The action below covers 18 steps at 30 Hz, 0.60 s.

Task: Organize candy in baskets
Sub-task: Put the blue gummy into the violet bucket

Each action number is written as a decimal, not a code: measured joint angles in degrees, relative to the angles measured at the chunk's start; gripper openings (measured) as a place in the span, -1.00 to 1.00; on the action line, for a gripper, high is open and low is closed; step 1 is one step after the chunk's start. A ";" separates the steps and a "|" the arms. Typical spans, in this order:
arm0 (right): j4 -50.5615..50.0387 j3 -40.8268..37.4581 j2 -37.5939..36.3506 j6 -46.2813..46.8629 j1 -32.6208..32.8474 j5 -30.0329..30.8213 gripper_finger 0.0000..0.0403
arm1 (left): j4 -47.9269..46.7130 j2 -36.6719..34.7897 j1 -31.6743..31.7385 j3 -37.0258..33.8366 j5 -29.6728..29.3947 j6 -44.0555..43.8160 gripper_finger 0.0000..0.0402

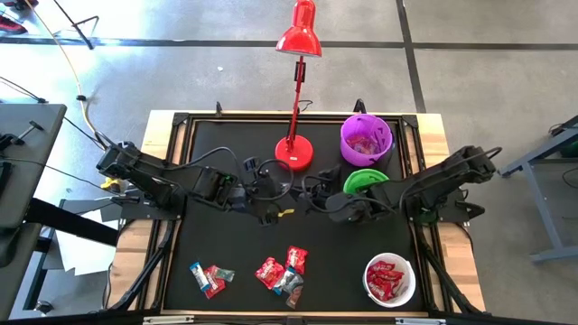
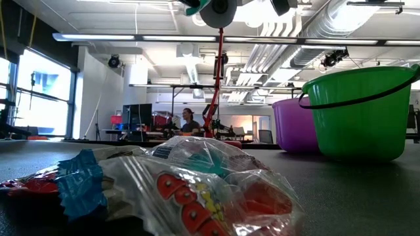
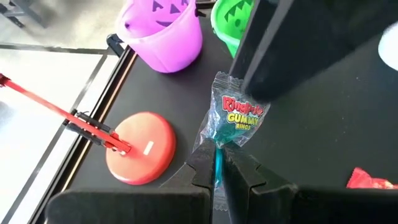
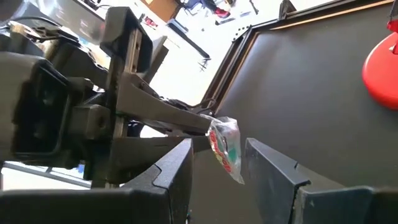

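Observation:
My left gripper (image 3: 216,177) is above the middle of the table (image 1: 292,192), shut on a clear candy packet with blue and red print (image 3: 236,115). My right gripper (image 4: 217,165) faces it from the right (image 1: 313,195). It is open, with one finger on each side of the packet (image 4: 225,146), and I see no touch. The purple basket (image 1: 366,137) and the green basket (image 1: 364,181) stand at the far right. The white basket (image 1: 390,280) holds red candy at the near right. Loose candy lies near the front edge (image 1: 284,271) and further left (image 1: 209,278). My left gripper pinches the packet's crimped end (image 3: 217,155) between its two fingers. The fingers come about level from the table's left side. The rest of the packet sticks out past the fingertips, lifted clear of the table, and droops a little (image 4: 229,155).
A red desk lamp stands on its round base (image 1: 293,152) just beyond the grippers, its pole and shade reaching past the far edge. The low view shows a pile of candy (image 2: 184,190) close up, with the green basket (image 2: 361,111) and the purple basket (image 2: 295,124) behind.

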 joint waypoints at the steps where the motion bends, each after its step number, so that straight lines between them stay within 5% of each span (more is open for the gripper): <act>1: 0.07 0.00 0.16 0.00 -0.07 -0.02 -0.30 | 0.28 0.00 0.00 0.00 0.00 0.02 -0.96; 11: 1.67 0.02 1.26 -0.07 -1.16 -0.20 -0.34 | 2.40 -0.02 -0.04 0.00 0.03 0.92 -0.96; 18: 1.66 0.02 1.60 -0.22 -1.13 -0.46 -0.79 | 2.23 -0.02 -0.04 0.00 0.02 0.94 -0.96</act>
